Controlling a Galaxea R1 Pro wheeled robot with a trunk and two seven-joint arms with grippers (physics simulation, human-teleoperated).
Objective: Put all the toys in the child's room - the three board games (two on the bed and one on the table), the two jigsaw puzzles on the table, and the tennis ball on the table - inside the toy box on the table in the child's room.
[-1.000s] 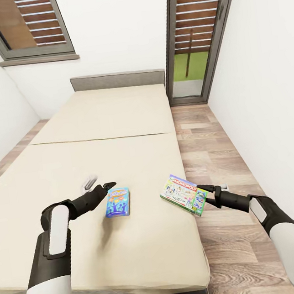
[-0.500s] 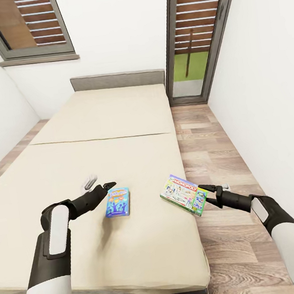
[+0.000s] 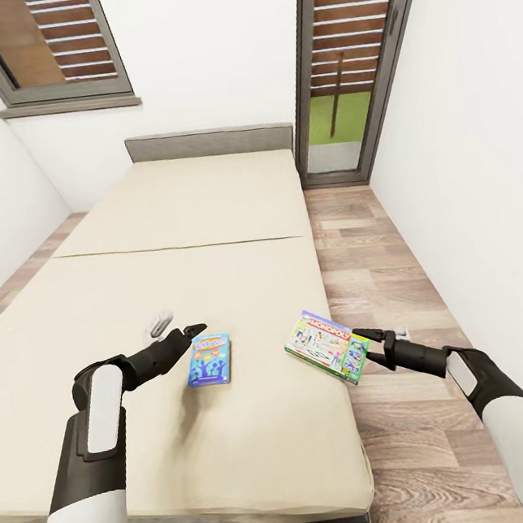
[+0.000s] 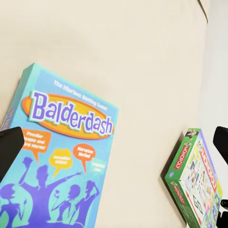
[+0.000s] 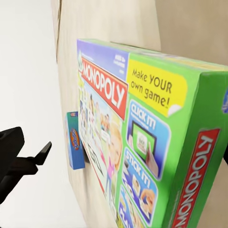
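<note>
Your left gripper (image 3: 190, 332) hangs just beside the far-left corner of the blue Balderdash box (image 3: 209, 359), fingers parted, holding nothing. Your right gripper (image 3: 368, 343) sits at the right edge of the green Monopoly box (image 3: 327, 345), jaws spread, not yet closed on it.

Both board games lie on the bed (image 3: 173, 272) mattress, well apart; the Monopoly box rests near the bed's right edge, slightly overhanging.

Progress, judged: early. Neither bed game is lifted. The toy box, table items and their contents cannot be assessed from here.
</note>
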